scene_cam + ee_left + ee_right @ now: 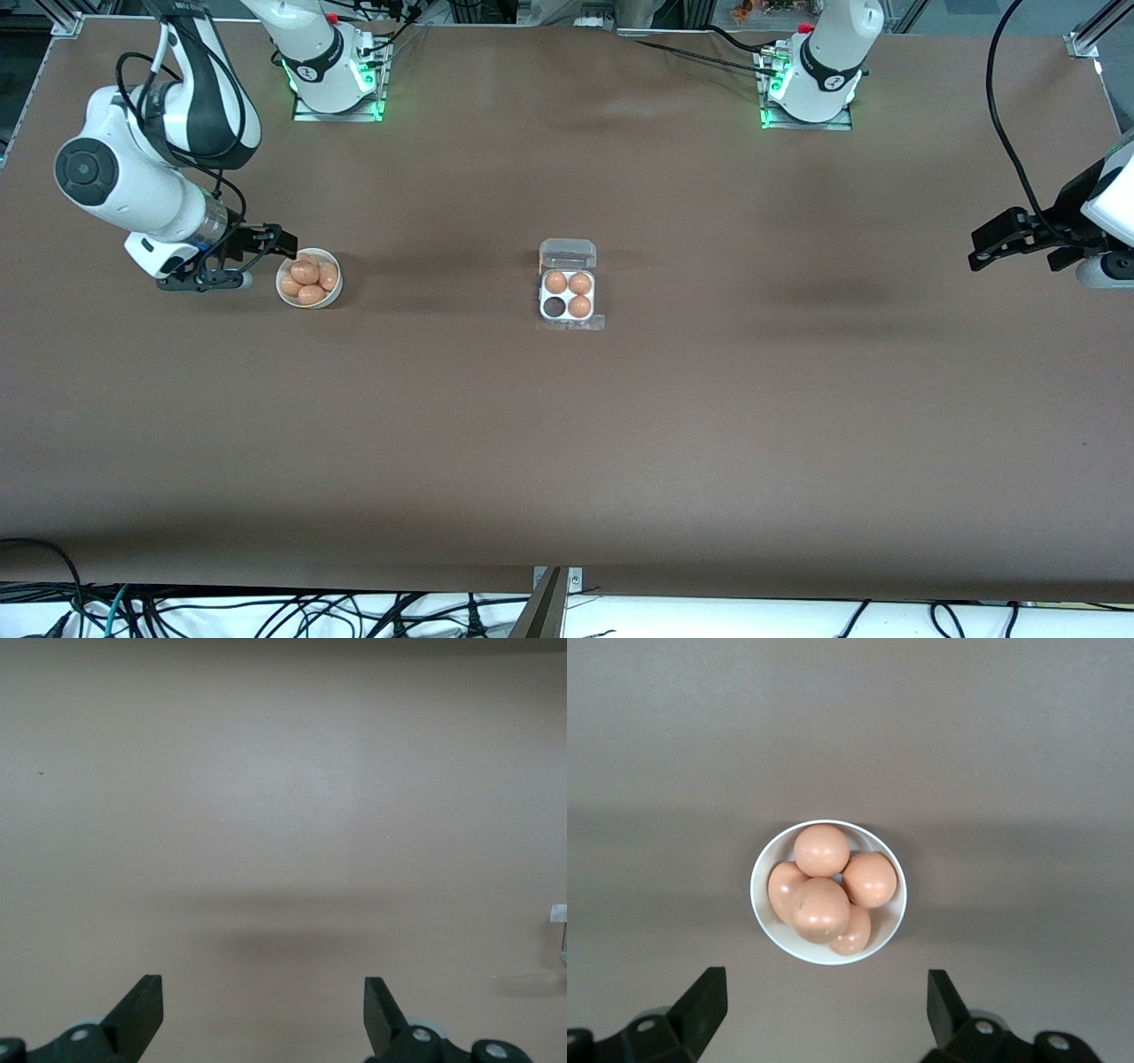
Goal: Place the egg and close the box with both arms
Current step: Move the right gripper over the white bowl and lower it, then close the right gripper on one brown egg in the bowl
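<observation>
Eggs heaped in a round white bowl (308, 278) toward the right arm's end of the table, five or so, one egg (821, 850) sitting high on the pile and free of the rim. Right gripper (266, 248) hanging low just beside that bowl, toward the table's end, fingers spread wide and empty; in the right wrist view both fingers (702, 1003) well apart, the bowl centred ahead between their lines. Short approach only: forward and down onto the top egg, judged the easiest pick. No long axis to speak of on the rounded top egg, so no clear need to turn the wrist.

Box (568, 294) at mid-table, well apart from the bowl, lid (568, 254) thrown open on the edge farther from the front camera. Three cells filled, one empty cell (555, 307) in the nearer row, on the side toward the right arm.

Left gripper (1010, 237) waiting over bare table at the left arm's end, spread wide, holding nothing, well apart from the box; probably wanted later, for the lid.
</observation>
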Controlling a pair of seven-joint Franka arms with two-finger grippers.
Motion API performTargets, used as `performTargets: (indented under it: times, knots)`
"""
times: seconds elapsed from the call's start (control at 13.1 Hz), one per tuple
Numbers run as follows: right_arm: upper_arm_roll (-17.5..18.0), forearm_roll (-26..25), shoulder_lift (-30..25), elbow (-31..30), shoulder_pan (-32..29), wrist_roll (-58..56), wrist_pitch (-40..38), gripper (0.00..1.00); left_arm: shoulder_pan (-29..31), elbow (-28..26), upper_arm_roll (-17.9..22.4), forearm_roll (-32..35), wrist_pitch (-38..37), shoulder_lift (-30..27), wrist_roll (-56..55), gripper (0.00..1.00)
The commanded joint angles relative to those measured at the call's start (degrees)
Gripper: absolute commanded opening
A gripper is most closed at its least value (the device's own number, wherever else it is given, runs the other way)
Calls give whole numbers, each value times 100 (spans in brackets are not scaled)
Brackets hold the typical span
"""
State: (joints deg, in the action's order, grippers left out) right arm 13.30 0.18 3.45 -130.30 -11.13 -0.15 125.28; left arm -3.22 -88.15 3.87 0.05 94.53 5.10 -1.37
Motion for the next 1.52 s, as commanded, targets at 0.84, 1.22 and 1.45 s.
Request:
performTargets:
  times: [0.84, 1.22, 1.45]
  knots:
    - [94, 44, 525, -910, 76, 208, 1895, 100, -12, 167, 17, 22, -101, 105, 66, 100]
    - [86, 0, 534, -910, 67, 182, 1913, 97, 5, 184, 26, 285, -83, 148, 93, 100]
    - [68, -27, 543, -910, 67, 129, 1913, 60, 5, 184, 26, 224, -83, 149, 102, 100]
